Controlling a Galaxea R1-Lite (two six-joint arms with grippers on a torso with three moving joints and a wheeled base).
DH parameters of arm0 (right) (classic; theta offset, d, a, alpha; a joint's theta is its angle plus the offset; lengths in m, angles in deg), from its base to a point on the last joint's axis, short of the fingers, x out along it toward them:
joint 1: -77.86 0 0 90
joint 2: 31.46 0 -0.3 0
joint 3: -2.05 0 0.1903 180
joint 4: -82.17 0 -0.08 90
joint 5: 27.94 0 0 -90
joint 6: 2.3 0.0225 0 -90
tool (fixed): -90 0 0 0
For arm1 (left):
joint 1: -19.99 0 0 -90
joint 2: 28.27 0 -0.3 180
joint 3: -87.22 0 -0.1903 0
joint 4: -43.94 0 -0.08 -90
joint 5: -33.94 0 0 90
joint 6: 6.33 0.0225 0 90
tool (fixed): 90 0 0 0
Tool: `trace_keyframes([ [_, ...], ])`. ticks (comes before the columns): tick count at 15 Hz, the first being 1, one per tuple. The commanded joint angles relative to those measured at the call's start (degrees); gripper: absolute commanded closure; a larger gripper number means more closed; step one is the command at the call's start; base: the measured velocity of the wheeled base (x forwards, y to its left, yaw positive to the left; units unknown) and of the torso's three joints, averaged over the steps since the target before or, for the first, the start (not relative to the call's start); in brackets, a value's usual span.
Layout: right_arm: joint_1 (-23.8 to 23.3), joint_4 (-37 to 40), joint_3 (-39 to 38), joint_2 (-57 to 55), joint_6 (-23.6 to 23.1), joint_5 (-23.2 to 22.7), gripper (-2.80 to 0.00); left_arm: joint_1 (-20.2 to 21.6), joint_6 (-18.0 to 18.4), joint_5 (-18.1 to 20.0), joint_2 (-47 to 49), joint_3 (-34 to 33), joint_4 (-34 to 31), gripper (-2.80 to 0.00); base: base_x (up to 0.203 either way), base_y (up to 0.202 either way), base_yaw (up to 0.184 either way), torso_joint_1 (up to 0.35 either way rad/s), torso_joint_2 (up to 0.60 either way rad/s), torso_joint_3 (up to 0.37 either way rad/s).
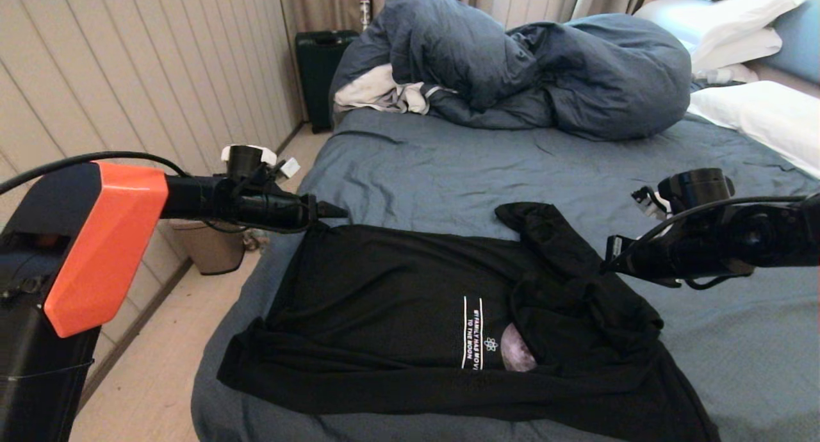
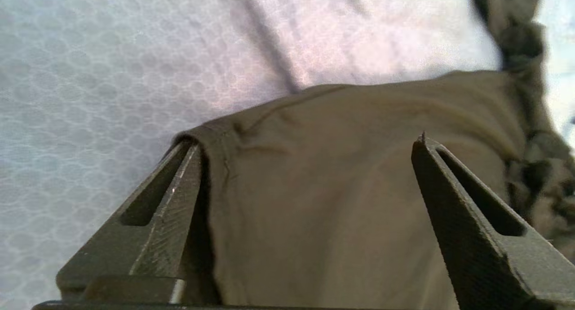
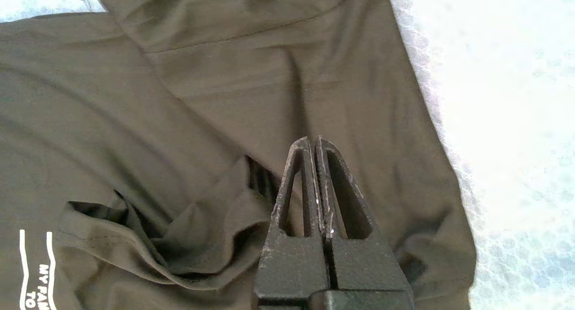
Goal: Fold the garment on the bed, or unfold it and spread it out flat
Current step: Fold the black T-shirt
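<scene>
So my left pincer (image 1: 333,210) is hanging right at the far left corner of the black T-shirt (image 1: 397,288), over by the left edge of the bed (image 1: 435,166). In the left wrist view its fingers (image 2: 175,197) are spread wide with the shirt's corner sitting between them, nothing pinched. One finger sits right at the fabric's edge, can't tell if it's actually touching.

My right pincer (image 1: 612,253) is over the bunched-up part of the shirt on the right side. In the right wrist view the two fingers (image 3: 310,188) are pressed together with a bit of the shirt's fabric pinched between their tips.

The shirt itself is lying on the near part of the bed, on the slate-blue sheet. The left half is fairly flat; the right half is folded over on itself and rumpled, covering most of the round moon print (image 1: 516,355). The white lettering (image 1: 477,333) next to it is readable in part. One sleeve sticks out toward the far side.

Further back there's the puffy blue duvet (image 1: 544,70) heaped up, a white-grey cloth (image 1: 378,90) tucked beside it, and white pillows (image 1: 737,25) at the far right.
</scene>
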Motion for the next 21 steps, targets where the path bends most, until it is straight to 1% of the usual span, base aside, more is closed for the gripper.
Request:
trace_keyframes([
  [1, -0.01, -0.07, -0.41, 0.43, 0.03, -0.14, 0.00, 0.39, -0.11, -0.47, 1.08, -0.14, 0.04, -2.80, 0.000, 0.000, 0.000, 0.000, 0.00, 0.000],
  [4, 0.07, -0.09, -1.13, 1.32, 0.06, -0.16, 0.00, 1.65, 0.31, -2.54, 2.00, -0.79, 0.37, -2.80, 0.000, 0.000, 0.000, 0.000, 0.00, 0.000],
  [6, 0.07, -0.61, -1.25, 1.23, 0.01, -0.16, 0.00, 2.78, 0.46, -2.81, 1.64, -0.53, 0.36, -2.80, 0.000, 0.000, 0.000, 0.000, 0.00, 0.000],
  [8, 0.07, -3.01, -2.42, 1.23, 0.01, -0.16, 0.00, 2.89, 0.59, -2.81, 1.72, -0.80, 0.36, -2.80, 0.000, 0.000, 0.000, 0.000, 0.00, 0.000],
  [9, 0.07, -4.17, -3.03, 1.23, 0.01, -0.09, 0.00, 2.81, 0.59, -2.81, 1.78, -1.06, 0.21, 0.00, 0.000, 0.000, 0.000, 0.000, 0.00, 0.000],
  [12, 0.07, -4.75, -3.32, 1.32, -0.08, -0.07, 0.00, 2.69, 0.68, -2.74, 1.29, -2.79, 0.36, 0.00, 0.000, 0.000, 0.000, 0.000, 0.00, 0.000],
  [17, -0.02, -4.75, -3.32, 1.36, -0.34, -0.07, 0.00, -0.32, 0.48, -2.56, 0.67, -4.97, 0.36, 0.00, 0.000, 0.000, 0.000, 0.000, 0.00, 0.000],
  [21, -0.02, -4.73, -2.88, 1.21, 0.15, -0.16, 0.00, -0.29, 0.50, -2.69, -0.64, -5.78, 0.53, 0.00, 0.000, 0.000, 0.000, 0.000, 0.00, 0.000],
])
